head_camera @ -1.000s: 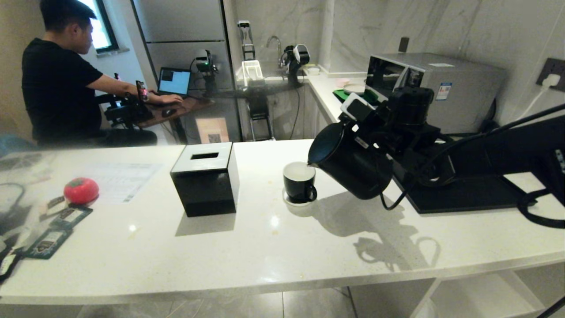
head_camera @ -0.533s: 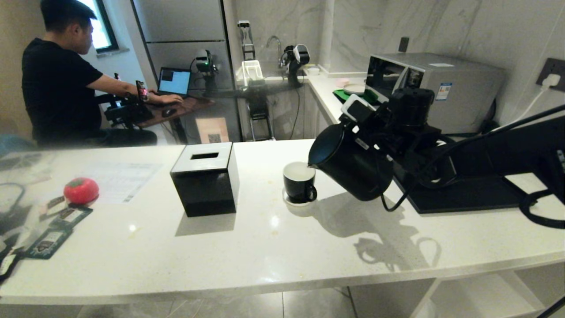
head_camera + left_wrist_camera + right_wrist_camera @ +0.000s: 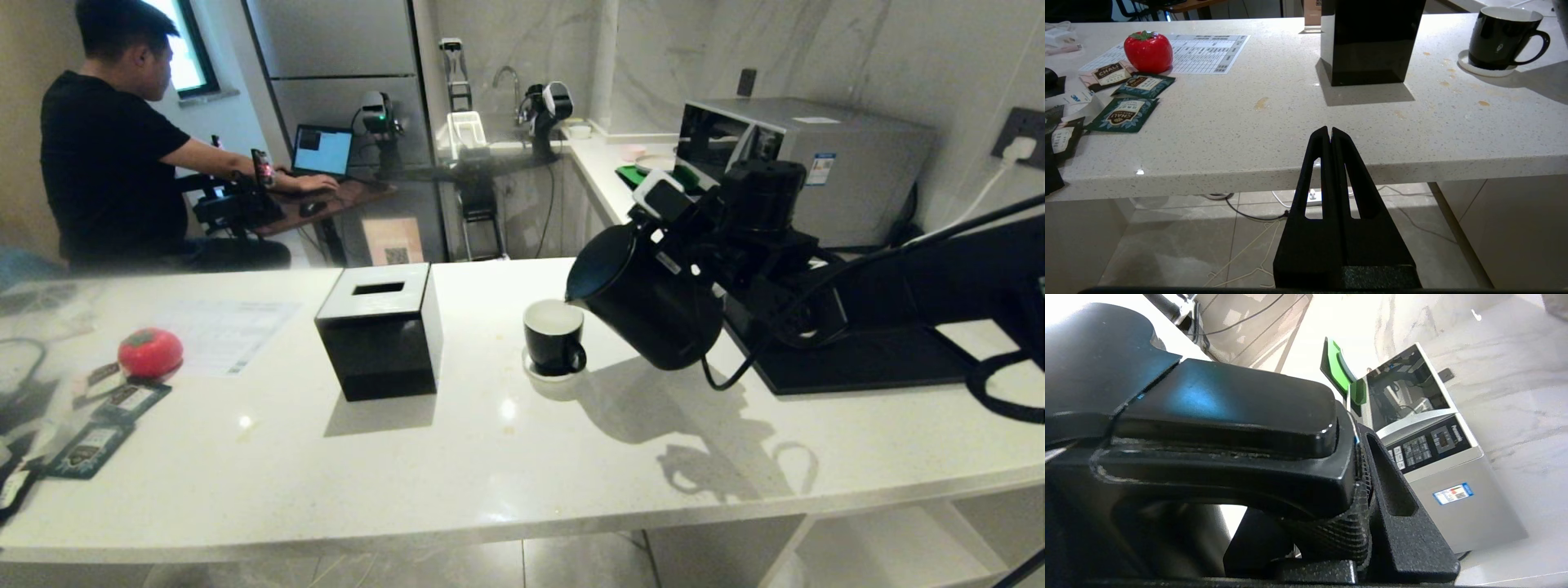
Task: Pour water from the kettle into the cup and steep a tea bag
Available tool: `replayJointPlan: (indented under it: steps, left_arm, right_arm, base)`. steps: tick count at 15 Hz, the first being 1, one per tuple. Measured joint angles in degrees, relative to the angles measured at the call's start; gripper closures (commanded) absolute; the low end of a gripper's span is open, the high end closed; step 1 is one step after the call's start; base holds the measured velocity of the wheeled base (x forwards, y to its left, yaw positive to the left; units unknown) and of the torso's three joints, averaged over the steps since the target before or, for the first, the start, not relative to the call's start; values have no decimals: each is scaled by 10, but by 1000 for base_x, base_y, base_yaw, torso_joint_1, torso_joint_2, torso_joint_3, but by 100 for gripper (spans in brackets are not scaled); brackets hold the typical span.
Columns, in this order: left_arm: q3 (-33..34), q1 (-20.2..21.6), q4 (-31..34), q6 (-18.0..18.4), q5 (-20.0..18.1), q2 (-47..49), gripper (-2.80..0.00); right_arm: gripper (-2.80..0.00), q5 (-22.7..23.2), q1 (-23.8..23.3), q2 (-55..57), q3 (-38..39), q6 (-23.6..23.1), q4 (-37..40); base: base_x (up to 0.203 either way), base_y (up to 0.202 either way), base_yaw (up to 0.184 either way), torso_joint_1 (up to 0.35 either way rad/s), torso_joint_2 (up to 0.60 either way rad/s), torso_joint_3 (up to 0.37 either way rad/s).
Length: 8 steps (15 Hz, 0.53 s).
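The head view shows the tall matte black electric kettle [image 3: 645, 306] tipped toward the robot's left, its small spout just above the rim of the small black mug with a white inside [image 3: 554, 336], which stands on a small white saucer [image 3: 539, 374] on the pale speckled tabletop [image 3: 506, 457]. The right pincer [image 3: 694, 237] is clamped on the kettle's handle; in this view the arm and camera housing hide the fingers. The right wrist view gives the grip close up: a ribbed black finger [image 3: 1392, 486] pressed against the glossy handle [image 3: 1229, 416], with the silver microwave [image 3: 1437, 457] behind.

Only the left wrist view shows the left pincer [image 3: 1329, 132], fingers pressed together, empty, their tips above the tabletop's front edge in the picture. It also shows dark green sachets [image 3: 1122, 114], a red tomato-shaped object [image 3: 1148, 51] and brownish spots near the saucer.

The black cube-shaped tissue box [image 3: 380, 331] stands left of the mug. No view shows a tea bag out of its sachet, and the mug's contents cannot be made out.
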Motion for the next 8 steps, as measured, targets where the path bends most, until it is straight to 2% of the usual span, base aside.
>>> replayJointPlan:
  steps: [8]
  left_arm:
    - [0, 0, 0, 0, 0, 0, 0]
  right_arm:
    - [0, -5, 0, -2, -2, 62, 2]
  base:
    - [0, 0, 0, 0, 0, 0]
